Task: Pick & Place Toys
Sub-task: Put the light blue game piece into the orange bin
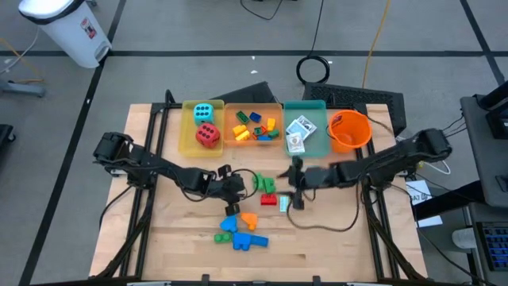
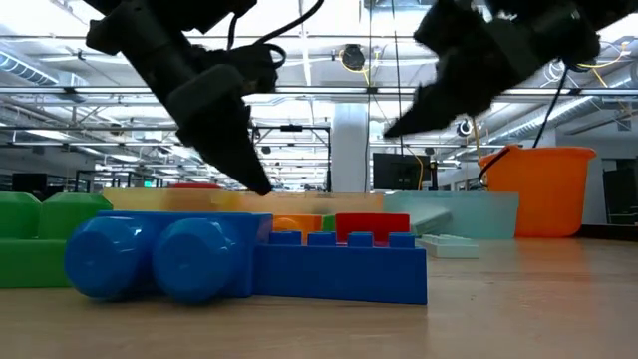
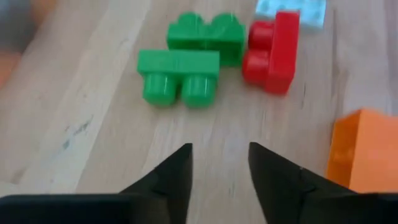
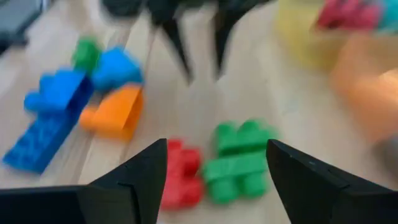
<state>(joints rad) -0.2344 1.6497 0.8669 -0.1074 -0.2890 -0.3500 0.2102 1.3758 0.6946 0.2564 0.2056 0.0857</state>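
High view: we put both arms over the table (image 1: 333, 246) centre. Left end effector (image 3: 219, 163) spread, empty, just short of the green bricks (image 3: 189, 59); right end effector (image 4: 216, 165) spread, empty, above them. Reach step; next, one must drop and pinch a brick.

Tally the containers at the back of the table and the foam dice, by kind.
Trays: 3 (yellow tray, orange tray, teal tray)
Buckets: 1 (orange bucket)
Dice: 2 (cyan die, red die)
Total: 6
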